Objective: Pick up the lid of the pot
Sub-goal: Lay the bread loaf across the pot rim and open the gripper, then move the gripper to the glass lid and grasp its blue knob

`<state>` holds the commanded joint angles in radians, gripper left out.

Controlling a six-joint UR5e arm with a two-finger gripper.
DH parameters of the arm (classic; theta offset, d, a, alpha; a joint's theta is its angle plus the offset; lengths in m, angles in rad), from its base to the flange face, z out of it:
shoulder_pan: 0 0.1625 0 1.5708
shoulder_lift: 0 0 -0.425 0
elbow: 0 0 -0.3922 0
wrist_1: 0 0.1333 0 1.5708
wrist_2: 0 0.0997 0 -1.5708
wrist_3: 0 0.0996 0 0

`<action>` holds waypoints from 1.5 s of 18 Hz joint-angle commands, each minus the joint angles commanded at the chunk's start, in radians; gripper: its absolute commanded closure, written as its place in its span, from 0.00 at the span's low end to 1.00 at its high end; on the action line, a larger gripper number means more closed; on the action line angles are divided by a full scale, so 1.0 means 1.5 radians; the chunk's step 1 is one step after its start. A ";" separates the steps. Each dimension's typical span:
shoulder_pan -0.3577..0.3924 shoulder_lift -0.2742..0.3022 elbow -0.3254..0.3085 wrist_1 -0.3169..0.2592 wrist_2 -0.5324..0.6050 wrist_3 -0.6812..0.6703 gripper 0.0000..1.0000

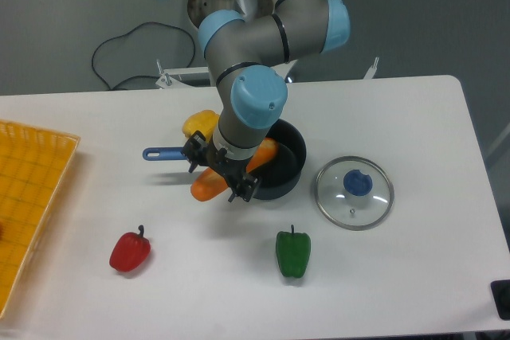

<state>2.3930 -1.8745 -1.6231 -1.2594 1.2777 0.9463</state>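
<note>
Gripper: While the arm (255, 97) is angled down over the table (382, 268), the gripper (219, 170) is held well above the table, near the black pot's rim.
Fingers: A long orange piece (209, 185) is seen at the fingers, but they are open and it is not pinched.
Lid: The clear lid (351, 214) is laid flat on the table, well apart from the gripper; its round blue knob (358, 182) is turned up.
Pot: Something orange (266, 150) is contained in it.
Blue handle: Behind the gripper, the blue handle (162, 154) is seen near a yellow object (199, 123).
Vegetables: A red one (130, 252) and a green one (293, 255) are set apart nearer the camera.
Edge: A yellow basket (32, 197) is cut off at the view's left side.
</note>
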 joint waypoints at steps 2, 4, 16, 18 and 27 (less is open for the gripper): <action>0.003 0.002 0.030 -0.009 0.049 0.073 0.00; 0.021 0.000 0.049 -0.028 0.109 0.156 0.00; 0.147 -0.052 0.053 -0.017 0.179 0.254 0.00; 0.168 -0.058 0.054 -0.017 0.178 0.255 0.00; 0.223 -0.116 0.054 0.045 0.178 0.277 0.00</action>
<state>2.7273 -2.0478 -1.5417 -1.1919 1.5447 1.3620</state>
